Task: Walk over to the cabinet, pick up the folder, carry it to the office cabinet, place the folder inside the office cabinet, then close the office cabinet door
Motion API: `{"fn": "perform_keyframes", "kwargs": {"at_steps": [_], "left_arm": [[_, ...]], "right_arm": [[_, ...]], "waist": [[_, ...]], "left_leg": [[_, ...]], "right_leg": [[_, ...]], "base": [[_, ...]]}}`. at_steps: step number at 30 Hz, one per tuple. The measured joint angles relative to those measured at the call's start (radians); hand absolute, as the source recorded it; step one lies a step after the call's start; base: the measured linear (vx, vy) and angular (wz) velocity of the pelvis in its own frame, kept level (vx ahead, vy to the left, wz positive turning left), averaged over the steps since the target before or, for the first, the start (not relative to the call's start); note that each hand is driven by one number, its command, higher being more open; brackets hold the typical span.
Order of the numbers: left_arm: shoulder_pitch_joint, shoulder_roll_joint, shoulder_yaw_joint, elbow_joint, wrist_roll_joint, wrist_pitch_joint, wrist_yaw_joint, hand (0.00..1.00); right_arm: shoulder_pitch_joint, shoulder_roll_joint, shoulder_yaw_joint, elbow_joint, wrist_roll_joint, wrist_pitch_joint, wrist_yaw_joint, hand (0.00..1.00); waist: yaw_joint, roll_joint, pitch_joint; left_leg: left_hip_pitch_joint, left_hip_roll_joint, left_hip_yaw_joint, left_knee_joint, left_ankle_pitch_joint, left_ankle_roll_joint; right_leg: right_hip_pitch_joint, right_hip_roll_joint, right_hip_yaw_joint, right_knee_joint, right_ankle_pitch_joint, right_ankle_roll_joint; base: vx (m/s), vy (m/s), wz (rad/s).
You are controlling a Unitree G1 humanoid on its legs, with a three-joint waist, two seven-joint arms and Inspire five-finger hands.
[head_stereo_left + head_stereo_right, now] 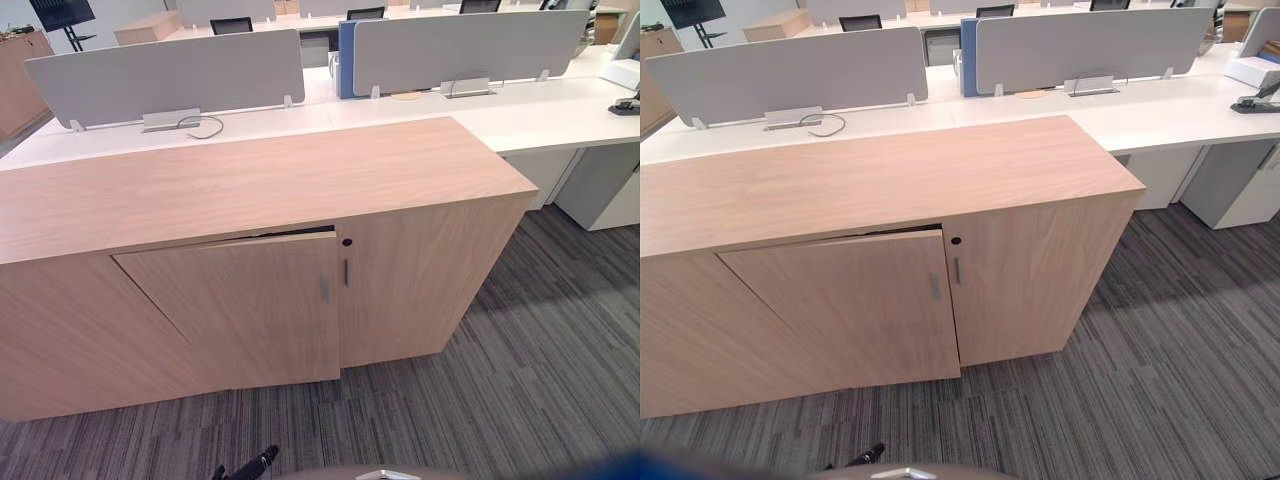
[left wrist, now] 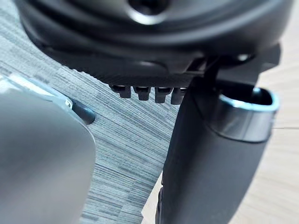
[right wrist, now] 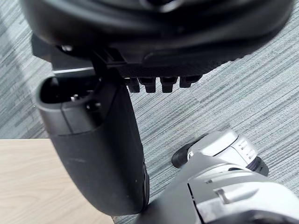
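Apparently late | light wooden office cabinet, centre frame, its hinged wooden door ajar | left hand, right hand: fingers relaxed, empty | door closing remains

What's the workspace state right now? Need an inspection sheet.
Surface: wood cabinet top, nothing on it.
Job's things: left door ajar, dark gap along its top; right door shut; folder not identified, though a blue upright item stands between the desk screens.
Clutter: nothing seen.
Hands: left robot hand and right robot hand open, holding nothing.
Cables: grey cable looped on the white desk.
Surroundings: striped carpet.
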Motion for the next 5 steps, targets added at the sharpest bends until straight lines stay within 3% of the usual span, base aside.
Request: {"fn": "perform_keyframes", "kwargs": {"at_steps": [5], "left_arm": [[-0.035, 0.047, -0.079, 0.028, 0.07, 0.0, 0.006, 1.0]], "right_arm": [[-0.03, -0.014, 0.052, 0.041, 0.0, -0.01, -0.002, 1.0]], "waist": [[-0.002, -0.014, 0.002]], "left_leg": [[-0.003, -0.003, -0.007, -0.009, 0.0, -0.003]], "right_leg": [[-0.009, -0.001, -0.004, 0.004, 0.004, -0.003]], "base": [[0.06, 0.006, 0.01]]}}
